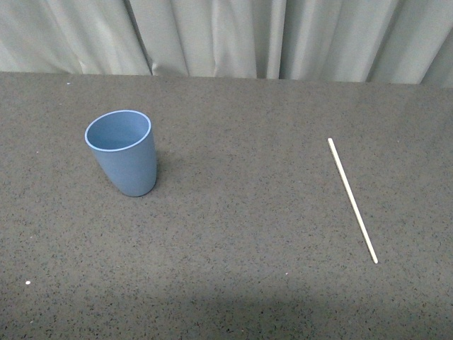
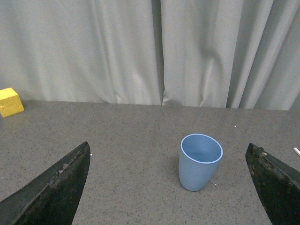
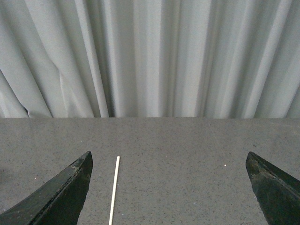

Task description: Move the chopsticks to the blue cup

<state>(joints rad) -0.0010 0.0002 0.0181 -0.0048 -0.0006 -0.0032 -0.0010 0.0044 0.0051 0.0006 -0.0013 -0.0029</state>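
Observation:
The blue cup [image 1: 124,151] stands upright and empty on the dark speckled table at the left. The pale chopstick [image 1: 352,199] lies flat on the table at the right, running from far to near. Neither arm shows in the front view. In the left wrist view the cup [image 2: 199,161] stands ahead of my open left gripper [image 2: 168,187], between its two dark fingers [image 2: 56,187]. In the right wrist view the chopstick [image 3: 114,190] lies ahead of my open right gripper [image 3: 168,187], close to one finger [image 3: 61,192]. Both grippers are empty.
A grey curtain [image 1: 226,35] hangs along the table's far edge. A yellow block [image 2: 10,101] sits near that edge, seen only in the left wrist view. A chopstick tip [image 2: 296,150] shows at that view's edge.

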